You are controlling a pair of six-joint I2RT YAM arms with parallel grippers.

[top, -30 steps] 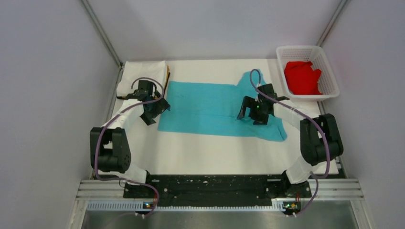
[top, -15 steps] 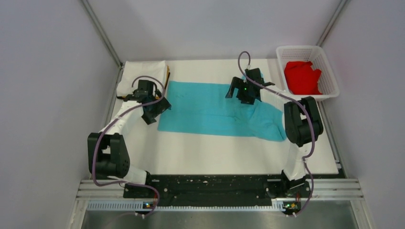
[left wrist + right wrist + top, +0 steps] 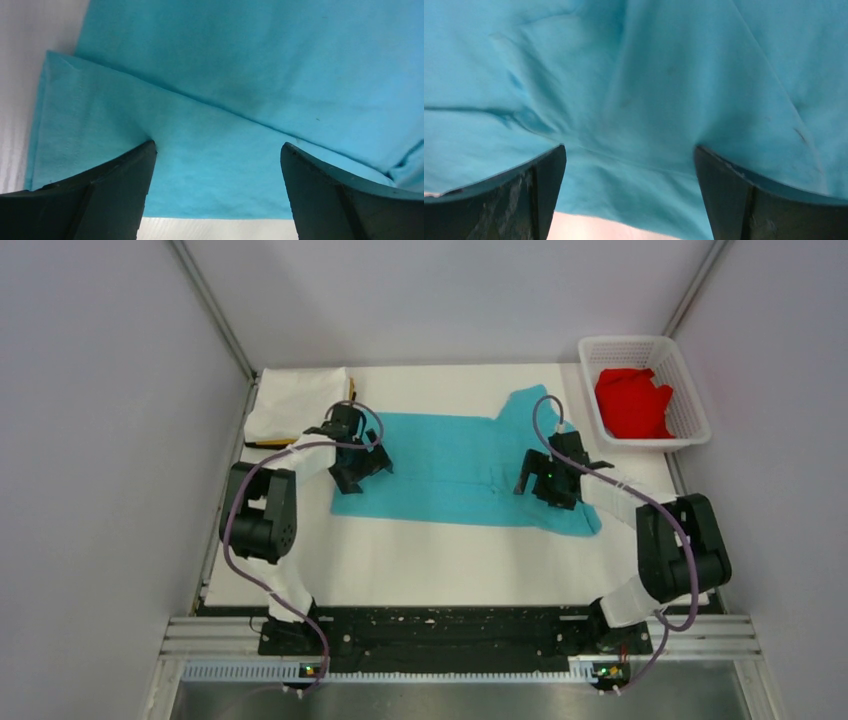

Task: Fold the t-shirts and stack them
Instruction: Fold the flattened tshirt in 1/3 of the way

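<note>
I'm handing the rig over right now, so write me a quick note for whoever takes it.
Left gripper: jaws open, over the left end of the turquoise shirt.
Right gripper: jaws open, over its right end.
The turquoise shirt lies partly folded mid-table.
White shirt: folded at the far left corner.
Red shirt: bunched in the basket.
To do: finish the turquoise one, stack it, then fold the red.

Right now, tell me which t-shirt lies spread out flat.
The turquoise-blue t-shirt, laid out in the middle. The red t-shirt is bunched in the basket, and the white t-shirt sits folded at the far left corner.
</note>
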